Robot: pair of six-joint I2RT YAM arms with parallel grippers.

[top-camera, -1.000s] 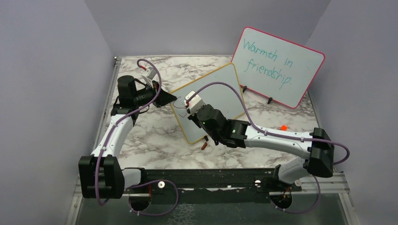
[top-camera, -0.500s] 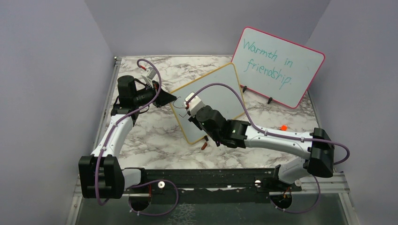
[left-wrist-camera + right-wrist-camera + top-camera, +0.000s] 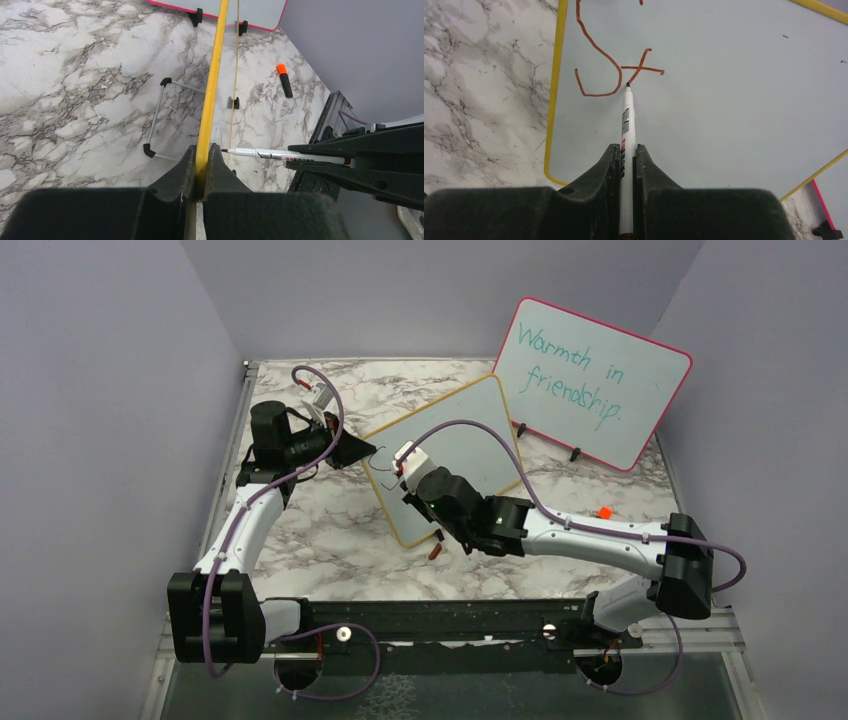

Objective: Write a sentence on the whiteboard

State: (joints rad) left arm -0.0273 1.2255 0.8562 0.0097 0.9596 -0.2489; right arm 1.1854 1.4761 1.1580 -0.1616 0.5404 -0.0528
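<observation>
The whiteboard [image 3: 470,435] stands tilted on the marble table [image 3: 320,530], with the pink-framed board [image 3: 600,380] behind it to its right; the left gripper [image 3: 202,152] is pressed tight on the whiteboard's yellow frame at its left edge, bracing it; the right gripper [image 3: 626,152] pinches a white marker [image 3: 626,120], whose tip touches the whiteboard at the foot of the "t"; of the sentence [image 3: 609,70] only a red-brown "S" and "t" show, close to the whiteboard's left edge; the surface beyond them is bare, so the writing seems barely begun, with nearly all the words left.
</observation>
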